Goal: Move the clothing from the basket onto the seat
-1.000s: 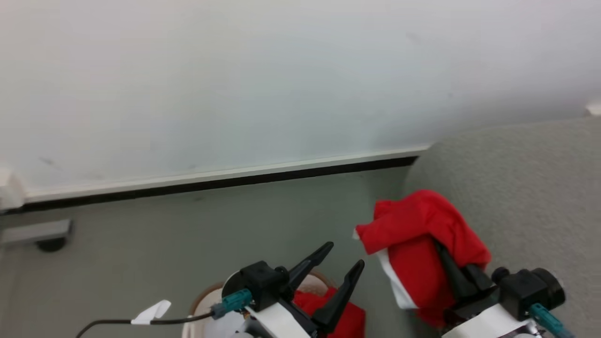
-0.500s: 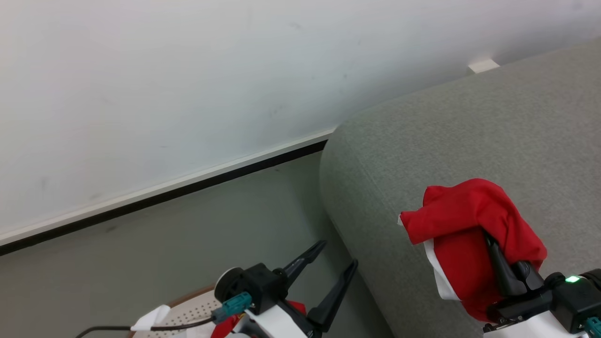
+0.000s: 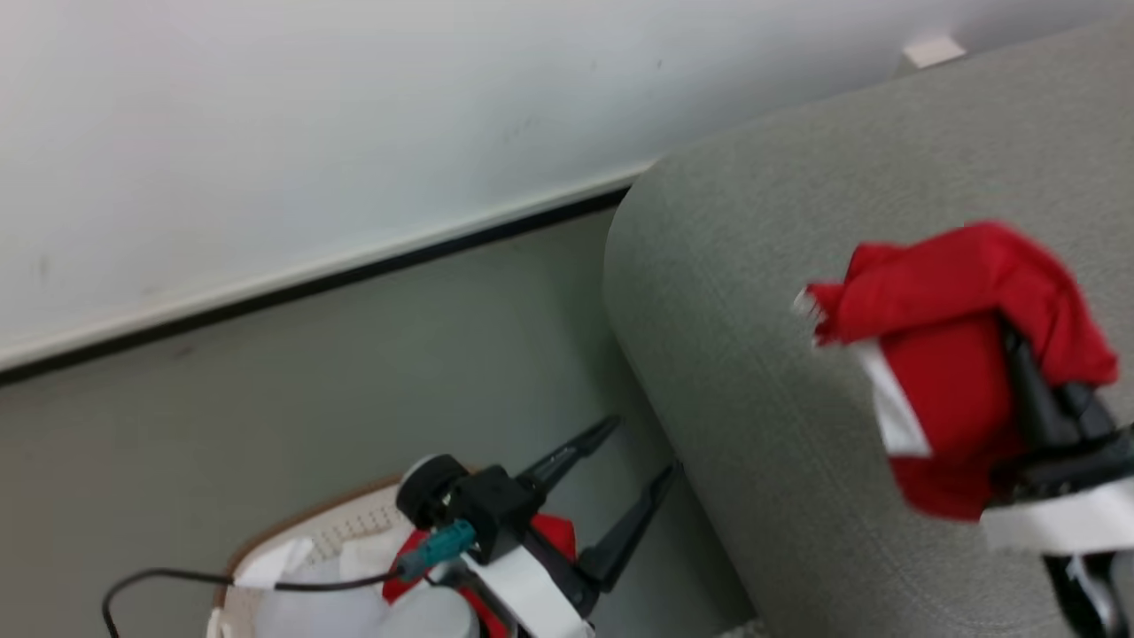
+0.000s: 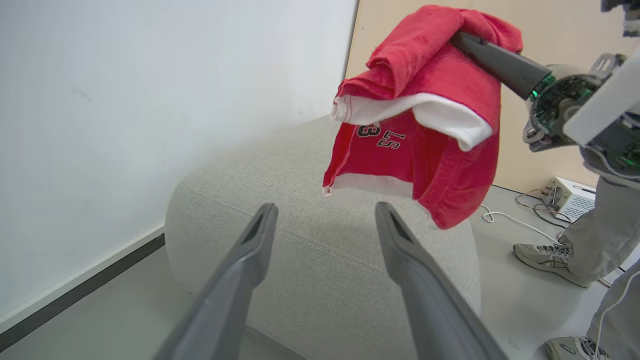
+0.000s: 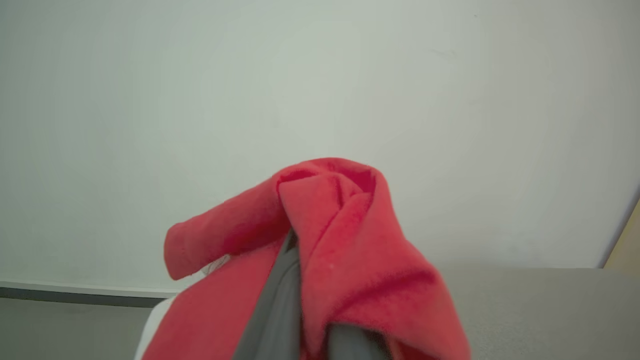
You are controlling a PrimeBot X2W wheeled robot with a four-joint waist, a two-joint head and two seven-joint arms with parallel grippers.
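Now: red jersey (image 4: 415,150), white trim, black lettering, bunched, draped over right claw (image 3: 1019,363) clenched on it, hanging above grey sofa (image 3: 753,354); left claw (image 3: 642,445) spread wide, empty, basket (image 3: 292,532) beneath its wrist.

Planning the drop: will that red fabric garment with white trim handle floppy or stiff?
Probably floppy: the red fabric garment with white trim droops in folds around the right pincer. Likely light: one shut pinch carries it all. It should crumple, not roll, on the light grey woven sofa.
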